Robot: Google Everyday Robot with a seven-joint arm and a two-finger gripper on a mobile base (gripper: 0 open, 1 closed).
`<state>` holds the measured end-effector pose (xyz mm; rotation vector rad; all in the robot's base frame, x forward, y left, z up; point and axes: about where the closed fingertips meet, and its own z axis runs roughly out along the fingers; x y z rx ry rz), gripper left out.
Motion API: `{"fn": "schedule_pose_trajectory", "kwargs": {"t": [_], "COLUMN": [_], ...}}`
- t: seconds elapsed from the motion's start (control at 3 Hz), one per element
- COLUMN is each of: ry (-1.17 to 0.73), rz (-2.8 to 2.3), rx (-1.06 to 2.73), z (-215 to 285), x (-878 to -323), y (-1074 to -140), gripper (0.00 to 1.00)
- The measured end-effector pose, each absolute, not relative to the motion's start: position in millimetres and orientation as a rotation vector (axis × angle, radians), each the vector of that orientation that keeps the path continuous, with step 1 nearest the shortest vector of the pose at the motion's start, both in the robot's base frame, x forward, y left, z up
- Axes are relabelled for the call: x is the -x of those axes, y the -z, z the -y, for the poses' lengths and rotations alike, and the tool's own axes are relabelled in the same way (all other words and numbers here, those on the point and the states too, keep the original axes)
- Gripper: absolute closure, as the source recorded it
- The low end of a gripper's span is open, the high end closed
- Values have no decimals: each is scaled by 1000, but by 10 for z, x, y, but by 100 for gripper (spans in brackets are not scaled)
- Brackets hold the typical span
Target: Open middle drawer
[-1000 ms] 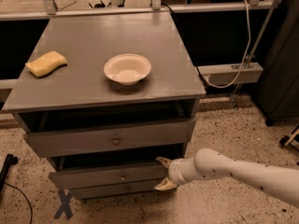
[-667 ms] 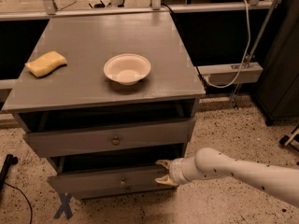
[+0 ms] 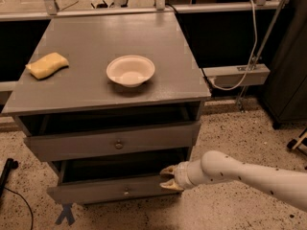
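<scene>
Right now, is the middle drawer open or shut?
Partly open: the middle drawer juts forward of the cabinet, dark interior exposed behind its front; the gripper is at its right end.

Bowl (image 3: pixel 130 71) sits on the cabinet top (image 3: pixel 96 37), sponge (image 3: pixel 47 64) left of it; gripper (image 3: pixel 166 178) at the middle drawer (image 3: pixel 91 191) front's right end, below the top drawer (image 3: pixel 72 148).
</scene>
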<state>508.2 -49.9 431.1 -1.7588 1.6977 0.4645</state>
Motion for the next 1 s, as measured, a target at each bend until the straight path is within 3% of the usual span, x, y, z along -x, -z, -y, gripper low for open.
{"fn": "schedule_pose_trajectory", "kwargs": {"t": [1.0], "ry": [-497], "rz": [-1721], "rx": [1766], "z": [597], "x": [-4911], "y": [-4235], "gripper": [59]}}
